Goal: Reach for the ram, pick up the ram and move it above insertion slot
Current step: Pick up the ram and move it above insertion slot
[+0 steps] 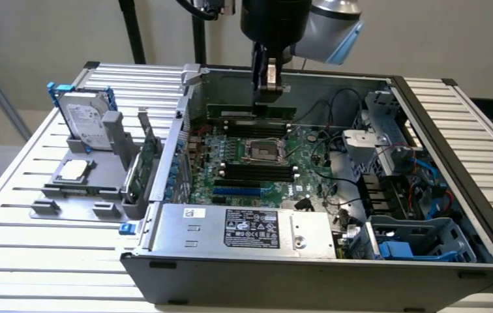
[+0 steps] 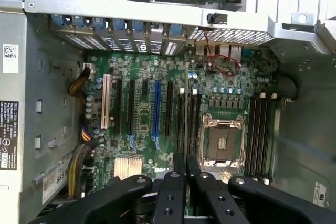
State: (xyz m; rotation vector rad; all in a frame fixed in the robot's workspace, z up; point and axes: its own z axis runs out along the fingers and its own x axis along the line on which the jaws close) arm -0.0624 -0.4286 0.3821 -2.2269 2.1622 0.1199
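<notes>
The pincer (image 1: 268,91) is clenched on the ram (image 1: 251,111), holding it edge-down over the far memory slots (image 1: 248,125) beside the processor socket (image 1: 261,151). Any tilt or sideways offset could catch the ram on a slot wall, by my judgement.

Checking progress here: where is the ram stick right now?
In the exterior view, the ram sits in the gripper inside the open computer case, over the black slots on the far side of the silver processor socket.
</notes>
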